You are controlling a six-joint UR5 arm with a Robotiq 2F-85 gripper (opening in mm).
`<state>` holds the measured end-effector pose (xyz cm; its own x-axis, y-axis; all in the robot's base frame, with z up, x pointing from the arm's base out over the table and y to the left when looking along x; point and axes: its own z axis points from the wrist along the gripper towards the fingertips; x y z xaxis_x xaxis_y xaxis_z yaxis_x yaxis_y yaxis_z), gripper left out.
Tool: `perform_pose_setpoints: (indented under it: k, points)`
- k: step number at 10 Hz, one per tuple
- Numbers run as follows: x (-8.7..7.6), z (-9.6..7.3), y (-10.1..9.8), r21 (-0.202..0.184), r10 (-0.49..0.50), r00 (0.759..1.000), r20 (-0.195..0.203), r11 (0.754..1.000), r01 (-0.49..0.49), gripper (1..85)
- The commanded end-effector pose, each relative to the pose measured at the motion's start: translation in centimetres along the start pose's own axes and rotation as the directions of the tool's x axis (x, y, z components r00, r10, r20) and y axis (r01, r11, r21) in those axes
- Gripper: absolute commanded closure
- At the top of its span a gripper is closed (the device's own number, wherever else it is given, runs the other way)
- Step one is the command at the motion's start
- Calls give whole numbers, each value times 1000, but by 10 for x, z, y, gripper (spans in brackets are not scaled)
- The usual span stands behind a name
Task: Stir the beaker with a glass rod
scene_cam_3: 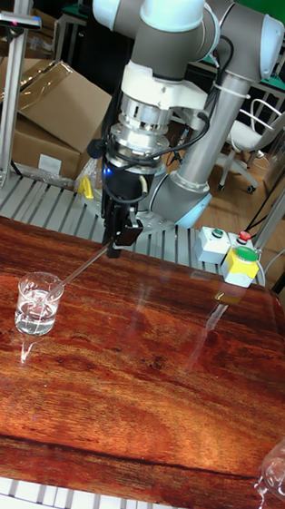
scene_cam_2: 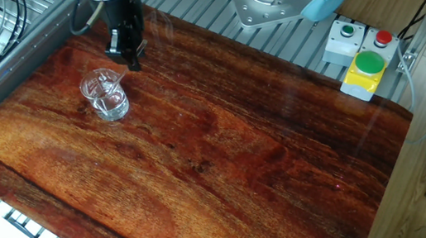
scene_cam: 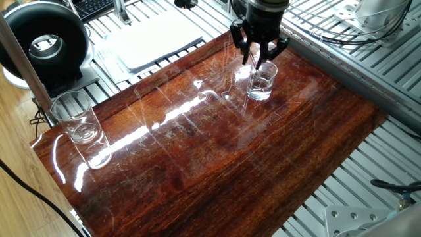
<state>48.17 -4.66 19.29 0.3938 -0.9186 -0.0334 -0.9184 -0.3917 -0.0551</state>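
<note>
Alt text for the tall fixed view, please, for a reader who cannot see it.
A robot arm's gripper holds a thin glass rod that slants down into a small clear beaker with a little liquid, standing on a glossy wooden table. A button box sits at the table's far edge.

Rod [scene_cam_3: 85, 266] thin but traceable in the tall fixed view; its tip is lost in beaker [scene_cam_3: 38, 304] glare. Gripper [scene_cam_3: 116, 239] grip point hidden by jaws. Tumbler [scene_cam_3: 275, 474] cut by right edge in tall view.
</note>
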Motion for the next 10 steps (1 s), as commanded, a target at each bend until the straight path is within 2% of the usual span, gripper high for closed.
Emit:
perform_pose_setpoints:
  k: [1,8,10]
  points:
    - [-4,-2,-1,7,6,1000,18,1000,-6,507]
    - [3,-15,3,-33,11,1000,-17,999,-11,503]
    - [6,-16,4,-37,62,998,-33,997,-63,503]
